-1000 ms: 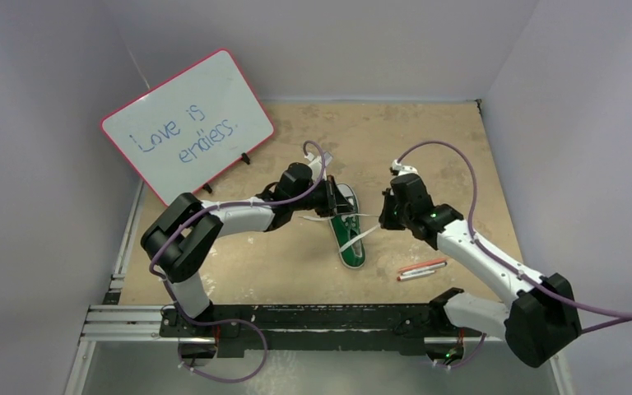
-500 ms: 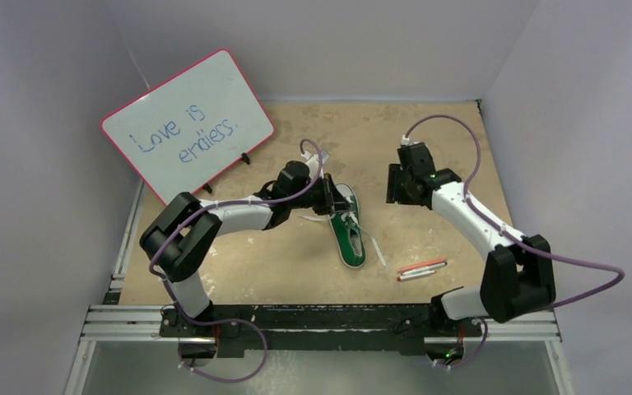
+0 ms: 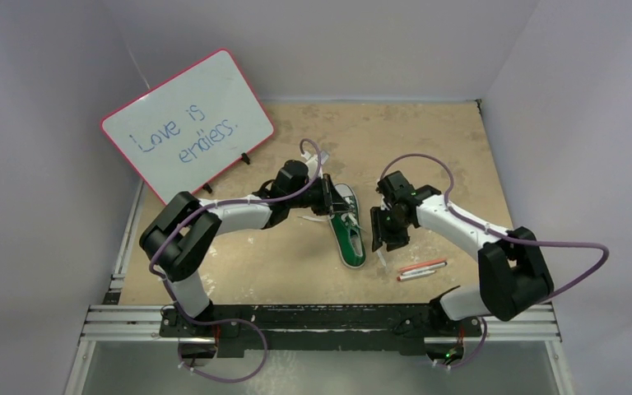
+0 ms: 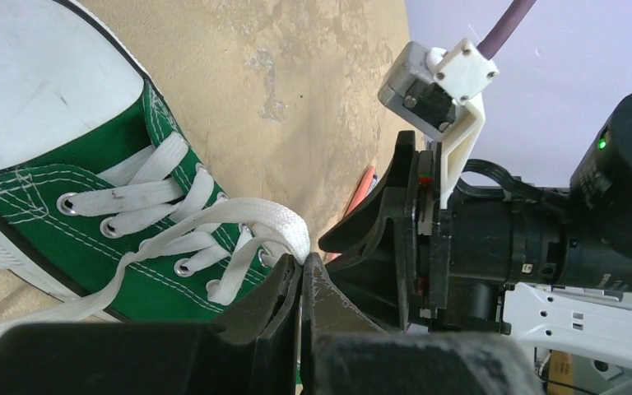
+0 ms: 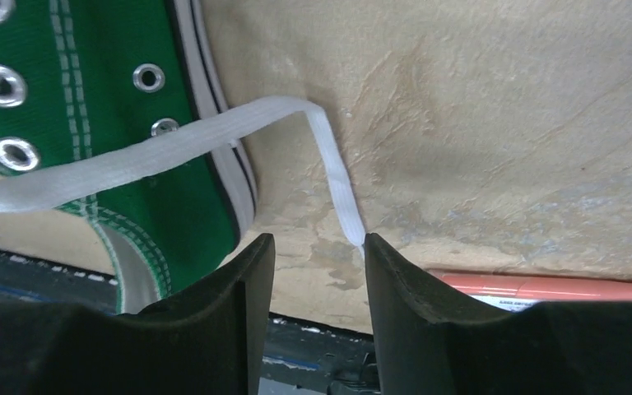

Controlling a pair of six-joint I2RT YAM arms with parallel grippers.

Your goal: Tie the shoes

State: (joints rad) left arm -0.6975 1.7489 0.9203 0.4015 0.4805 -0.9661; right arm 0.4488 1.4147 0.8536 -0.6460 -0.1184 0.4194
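Observation:
The green sneaker (image 3: 347,230) with white toe cap lies mid-table, toe to the far side. My left gripper (image 3: 330,200) sits at its left side, shut on a loop of white lace (image 4: 284,230) above the eyelets; the shoe (image 4: 90,206) fills the left wrist view. My right gripper (image 3: 376,233) is open just right of the shoe, low over the table. In the right wrist view the other white lace (image 5: 214,132) runs from the shoe (image 5: 90,123) across the wood and passes beside the right fingertip (image 5: 378,251), not between closed jaws.
A whiteboard (image 3: 188,123) with a pink rim leans at the back left. Three pens, one orange (image 3: 422,265), lie right of the shoe near the front; the orange one also shows in the right wrist view (image 5: 543,285). Walls enclose the table.
My right arm let the lace drop, moved away, then came back down beside the shoe's right side. The left gripper held still on its lace.

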